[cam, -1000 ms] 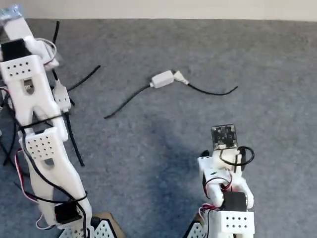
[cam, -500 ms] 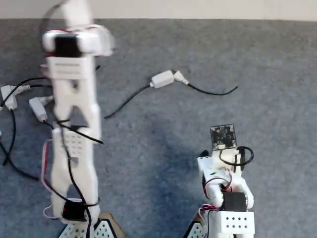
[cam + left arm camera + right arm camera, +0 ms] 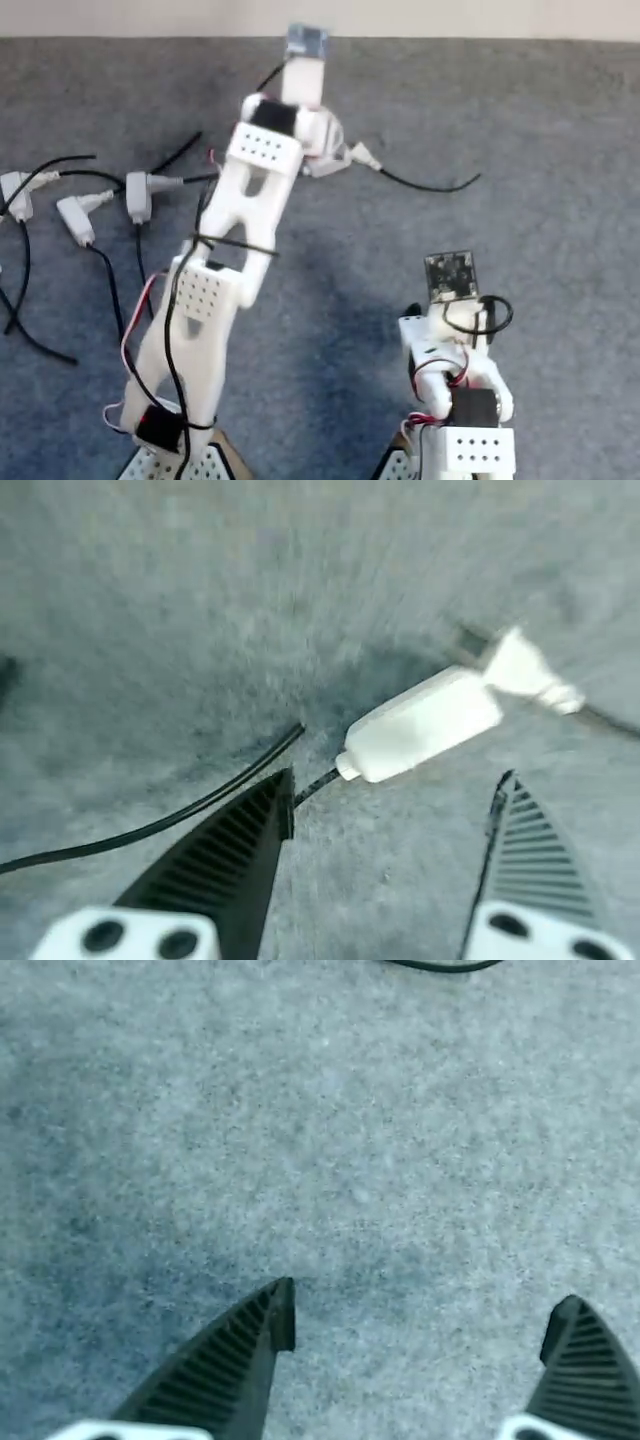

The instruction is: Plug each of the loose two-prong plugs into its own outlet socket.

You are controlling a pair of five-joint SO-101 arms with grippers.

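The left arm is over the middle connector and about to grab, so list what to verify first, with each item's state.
1. Left gripper open: ok, its jaws are spread wide.
2. White connector between the fingers: not ok, it lies just past the fingertips.
3. Small plug seated in that connector: not ok, it lies askew at the end, its prongs bare.
4. Black cable out of the closing path: cannot tell, it runs close by one finger.
5. Right gripper out of the way: ok, it is open over bare carpet.
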